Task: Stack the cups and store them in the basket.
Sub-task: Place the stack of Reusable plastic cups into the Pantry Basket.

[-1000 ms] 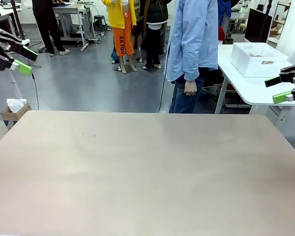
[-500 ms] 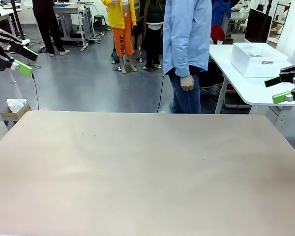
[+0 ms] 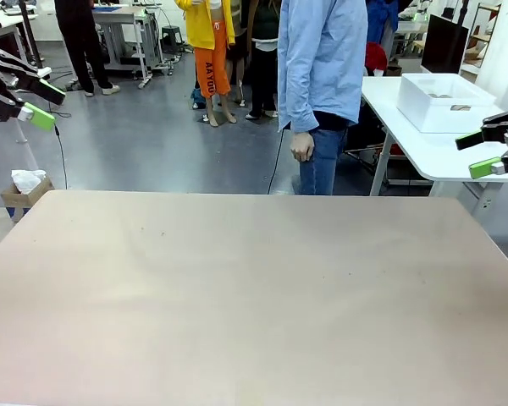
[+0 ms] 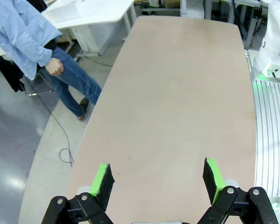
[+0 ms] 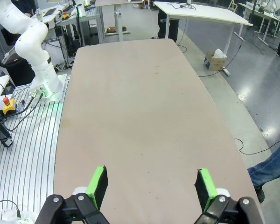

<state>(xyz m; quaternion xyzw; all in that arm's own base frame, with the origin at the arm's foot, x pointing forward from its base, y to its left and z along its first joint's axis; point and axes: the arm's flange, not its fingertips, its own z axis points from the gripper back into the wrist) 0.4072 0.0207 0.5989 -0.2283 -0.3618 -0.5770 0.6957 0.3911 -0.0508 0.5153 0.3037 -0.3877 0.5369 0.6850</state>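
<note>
Left end effector (image 4: 156, 179) and right end effector (image 5: 149, 184) hanging released above tabletop (image 3: 254, 296); person (image 3: 322, 85) standing behind tabletop.

bench (image 3: 254, 296): near centre | person (image 3: 322, 76): beyond far edge, right of centre | basket (image 3: 444, 101): on side table (image 3: 423, 148), far right | left hand (image 3: 38, 101): far left | right hand (image 3: 484, 154): right edge

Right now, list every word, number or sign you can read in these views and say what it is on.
No text on the table, the basket or either gripper.
Dark vertical print on orange shorts in the background: too small to read.
</note>
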